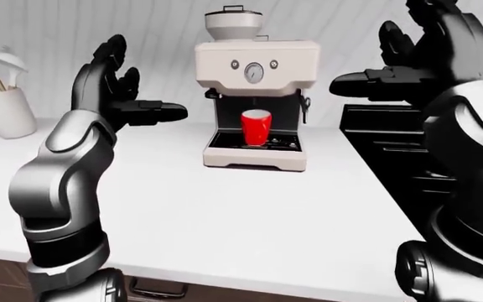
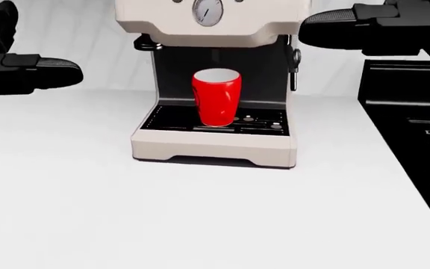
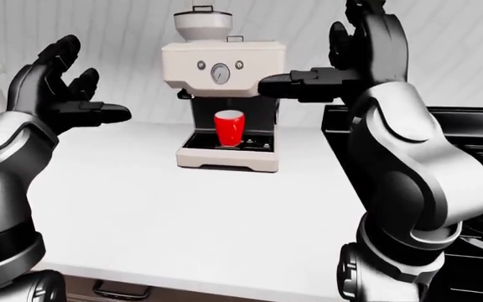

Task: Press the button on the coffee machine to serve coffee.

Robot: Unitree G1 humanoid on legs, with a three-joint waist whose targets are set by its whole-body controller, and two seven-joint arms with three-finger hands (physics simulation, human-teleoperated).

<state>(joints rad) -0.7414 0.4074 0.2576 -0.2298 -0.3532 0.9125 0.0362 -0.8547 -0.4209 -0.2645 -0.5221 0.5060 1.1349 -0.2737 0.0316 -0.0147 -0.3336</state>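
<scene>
A cream coffee machine [image 1: 257, 157] stands on the white counter [image 1: 225, 214], centre of the left-eye view. On its upper face a round gauge [image 1: 253, 72] sits between two small round buttons [image 1: 273, 64]. A red cup [image 2: 216, 96] stands upright on the drip tray beneath the spout. My left hand [image 1: 132, 94] hovers open with its fingers spread, left of the machine and apart from it. At the height of the machine's face, my right hand [image 3: 333, 63] is raised open to the right, thumb [image 3: 275, 87] pointing toward it. No finger touches the machine.
A white utensil jar [image 1: 5, 112] with a whisk stands at the far left of the counter. A black stove [image 1: 388, 135] adjoins the counter on the right. The counter's near edge runs along the bottom, with a drawer handle [image 1: 154, 290] below.
</scene>
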